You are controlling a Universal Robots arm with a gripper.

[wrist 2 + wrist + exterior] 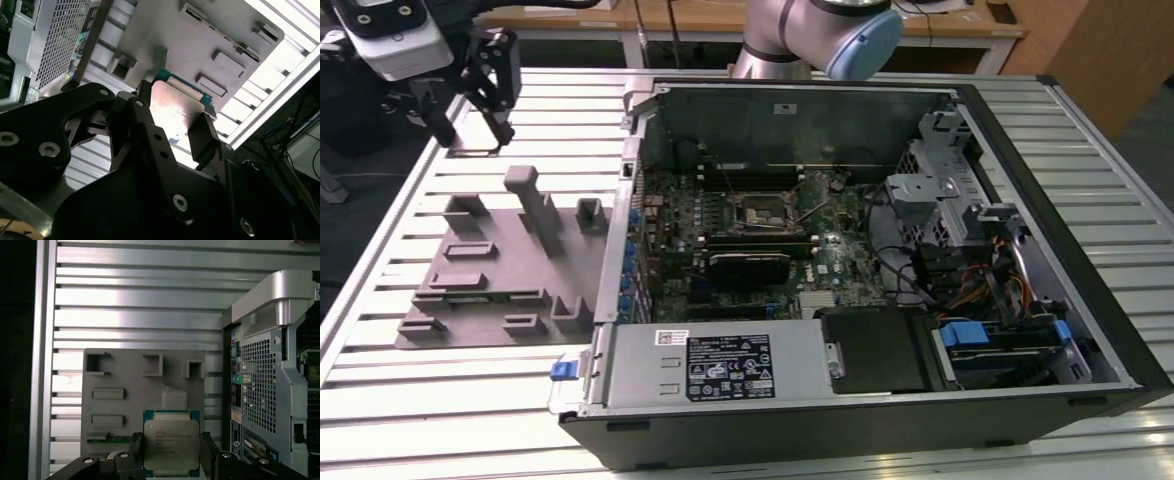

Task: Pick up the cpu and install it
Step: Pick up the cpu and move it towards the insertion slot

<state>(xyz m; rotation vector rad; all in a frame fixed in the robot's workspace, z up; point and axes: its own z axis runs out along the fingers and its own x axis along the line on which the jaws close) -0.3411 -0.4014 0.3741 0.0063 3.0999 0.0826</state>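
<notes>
Silver-topped cpu pinched in the hand, clear of the bench.
In both wrist views the two black fingers press on opposite edges of the cpu. Its metal top with a green rim faces the first wrist view, and it sits level between them. The exterior view places the hand at the exterior view's left. There it hangs raised over the slatted bench, near the end of the grey fixture plate and beside the open computer case. The square socket on the board inside the case lies well apart from the hand. Several moulded blocks and pockets show on the fixture plate.
</notes>
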